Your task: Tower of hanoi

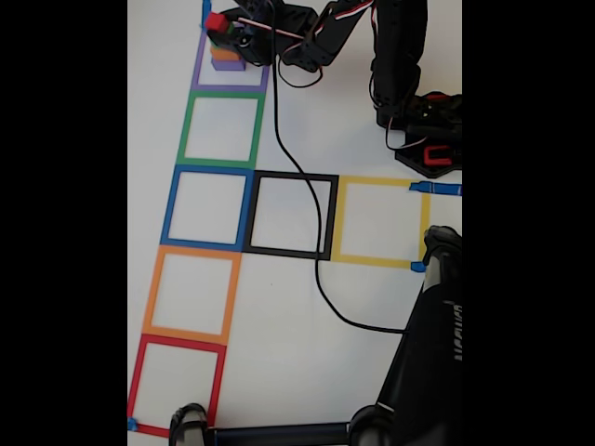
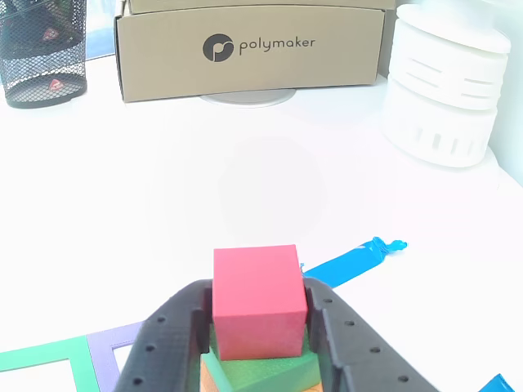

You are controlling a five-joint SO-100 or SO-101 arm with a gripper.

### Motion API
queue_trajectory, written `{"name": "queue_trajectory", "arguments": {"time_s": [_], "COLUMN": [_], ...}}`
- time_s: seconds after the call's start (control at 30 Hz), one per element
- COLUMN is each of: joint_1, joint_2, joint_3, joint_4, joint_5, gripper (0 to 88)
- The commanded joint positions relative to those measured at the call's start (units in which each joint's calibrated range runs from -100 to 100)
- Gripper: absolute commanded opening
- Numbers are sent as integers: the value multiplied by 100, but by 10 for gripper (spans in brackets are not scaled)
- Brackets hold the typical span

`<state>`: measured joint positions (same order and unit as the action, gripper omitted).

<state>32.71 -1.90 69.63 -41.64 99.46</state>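
The tower stands in the purple tape square [image 1: 230, 88] at the top left of the fixed view. The purple cube [image 1: 229, 66] is at the bottom with the orange cube [image 1: 223, 54] on it. In the other view the green cube [image 2: 274, 371] lies over the orange cube [image 2: 214, 380], and the small red cube [image 2: 257, 298] sits on top. My gripper [image 2: 257, 304] is shut on the red cube [image 1: 216, 20], one black finger on each side of it. The gripper [image 1: 219, 30] reaches in from the arm on the right.
Green [image 1: 221, 96], blue [image 1: 170, 209], black [image 1: 293, 176] and yellow [image 1: 376, 181] tape squares lie on the white table. A black cable [image 1: 318, 242] crosses the black one. A black stand [image 1: 428, 353] fills the bottom right. Beyond the tower are a cardboard box [image 2: 249, 49] and a white drum [image 2: 445, 90].
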Motion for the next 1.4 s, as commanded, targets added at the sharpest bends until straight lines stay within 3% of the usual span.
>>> {"name": "queue_trajectory", "arguments": {"time_s": [0.0, 0.23, 0.4, 0.6, 0.77, 0.9, 1.1, 1.37], "joint_1": [-117, -299, -471, -673, -1152, -1641, -2274, -2561], "joint_2": [-242, -1453, -2785, -4239, -4408, -4029, -3835, -4279], "joint_3": [-9, -36, -391, -1781, -4327, -6691, -8527, -7945], "joint_4": [34, 1297, 3143, 6698, 9937, 11896, 13249, 13451], "joint_5": [54, 54, 54, 54, 54, 54, 54, 54], "gripper": [25, 23, 23, 23, 24, 24, 25, 25]}}
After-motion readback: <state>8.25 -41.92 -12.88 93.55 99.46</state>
